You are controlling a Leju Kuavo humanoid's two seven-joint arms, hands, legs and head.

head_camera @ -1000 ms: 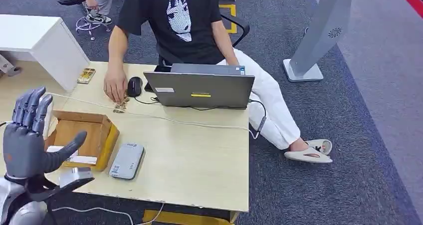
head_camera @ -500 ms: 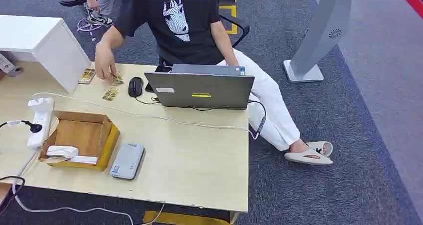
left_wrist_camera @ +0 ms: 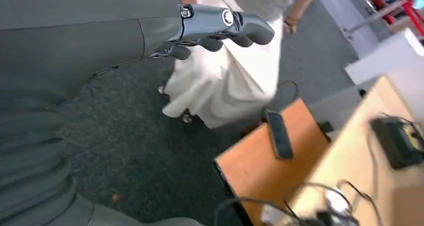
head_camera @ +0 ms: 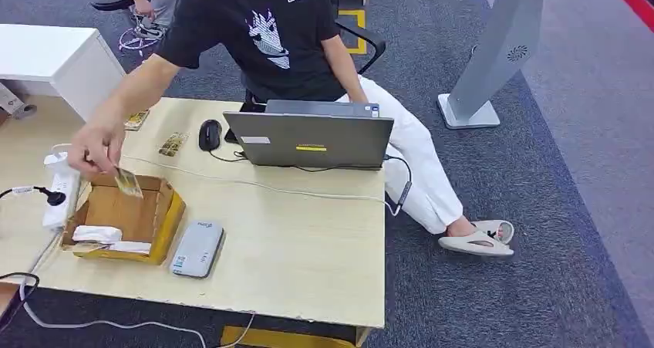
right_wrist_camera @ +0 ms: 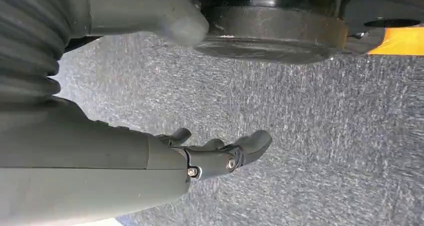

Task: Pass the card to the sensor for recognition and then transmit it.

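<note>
A person's hand (head_camera: pixel 96 149) holds a card (head_camera: pixel 128 183) over the open cardboard box (head_camera: pixel 168 212) at the table's left. Two more cards (head_camera: pixel 173 143) (head_camera: pixel 136 119) lie on the table near the mouse (head_camera: pixel 209 134). The grey card sensor (head_camera: pixel 197 248) lies flat beside the box, near the front edge. My left hand (left_wrist_camera: pixel 220 28) hangs off the table over the carpet, fingers loosely extended and empty. My right hand (right_wrist_camera: pixel 220 156) hangs over grey carpet, also holding nothing.
An open laptop (head_camera: pixel 308 138) stands mid-table in front of the seated person. A white power strip (head_camera: pixel 58 190) and cables run along the left side. White items lie inside the box. A grey kiosk stand (head_camera: pixel 497 55) stands on the carpet at the right.
My left hand, raised over the table's left corner a second ago, has dropped out of the head view. The person picked a card off the table and carried it over the box.
</note>
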